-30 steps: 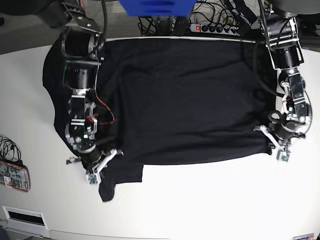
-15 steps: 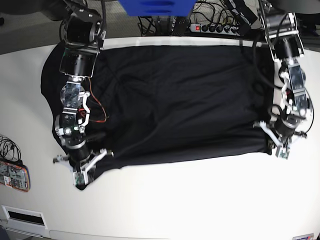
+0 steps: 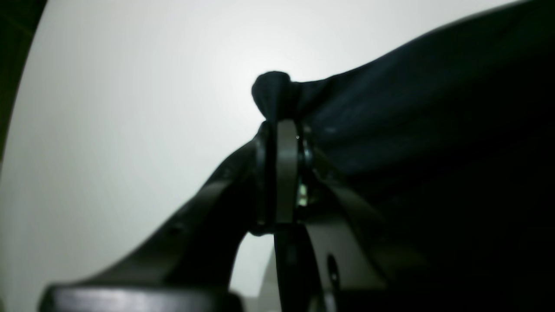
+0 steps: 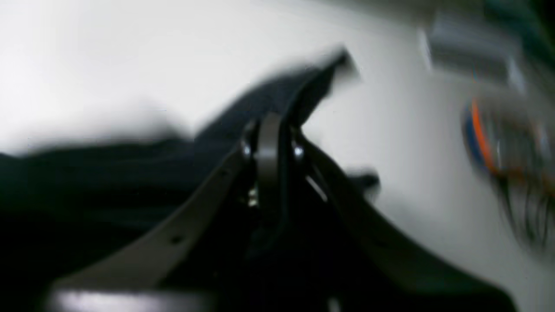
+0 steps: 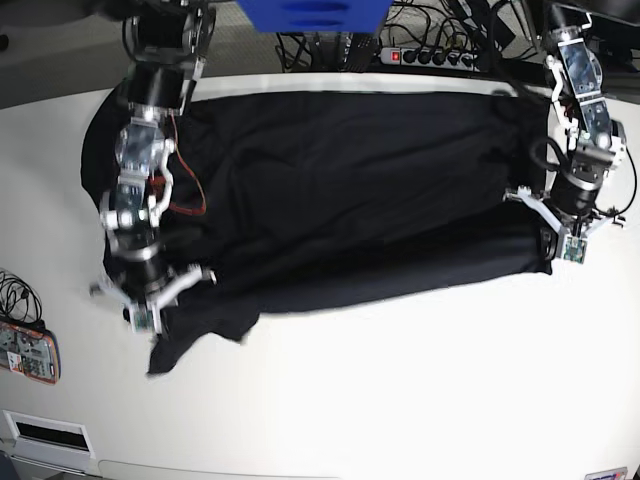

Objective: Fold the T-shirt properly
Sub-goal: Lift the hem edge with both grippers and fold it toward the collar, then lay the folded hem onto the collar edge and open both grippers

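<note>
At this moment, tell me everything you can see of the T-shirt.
The T-shirt is plain black, soft, matte cloth, spread wide across the white table and rumpled into long creases. Its near edge runs unevenly, with a loose flap hanging toward the front by the right gripper. The jaws of both grippers are shut on it: the left gripper pinches a bunched corner, clearly seen in the left wrist view, and the right pinches the opposite end. No label shows.
</note>
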`<state>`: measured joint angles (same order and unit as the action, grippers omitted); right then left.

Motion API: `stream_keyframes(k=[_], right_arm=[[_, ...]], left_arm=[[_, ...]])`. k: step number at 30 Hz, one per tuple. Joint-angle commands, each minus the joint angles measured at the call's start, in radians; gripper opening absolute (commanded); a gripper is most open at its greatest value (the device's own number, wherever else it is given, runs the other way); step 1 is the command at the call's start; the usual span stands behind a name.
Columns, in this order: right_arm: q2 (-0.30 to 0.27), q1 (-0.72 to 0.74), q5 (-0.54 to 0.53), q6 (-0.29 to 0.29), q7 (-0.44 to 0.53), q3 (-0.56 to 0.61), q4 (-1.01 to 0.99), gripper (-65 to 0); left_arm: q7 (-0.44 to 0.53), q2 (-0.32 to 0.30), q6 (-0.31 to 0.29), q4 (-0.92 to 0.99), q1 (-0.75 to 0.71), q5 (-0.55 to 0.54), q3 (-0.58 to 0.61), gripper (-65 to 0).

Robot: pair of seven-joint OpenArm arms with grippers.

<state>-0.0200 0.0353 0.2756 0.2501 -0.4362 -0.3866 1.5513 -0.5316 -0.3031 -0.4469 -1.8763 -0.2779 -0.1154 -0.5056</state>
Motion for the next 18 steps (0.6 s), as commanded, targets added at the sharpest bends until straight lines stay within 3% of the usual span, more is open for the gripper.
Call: stream_keyframes(k=[1, 18], right_arm=[[-0.011, 0.03, -0.006, -0.015, 0.043, -0.008, 0.054, -65.0], [-0.011, -0.148, -0.005, -0.015, 0.043, -0.008, 0.173, -65.0]], left_arm=[[0.023, -0.014, 0.01, -0.021, -0.002, -0.007, -0.015, -65.0], [0.029, 0.023, 0.01, -0.087, -0.119, -0.011, -0.018, -65.0]])
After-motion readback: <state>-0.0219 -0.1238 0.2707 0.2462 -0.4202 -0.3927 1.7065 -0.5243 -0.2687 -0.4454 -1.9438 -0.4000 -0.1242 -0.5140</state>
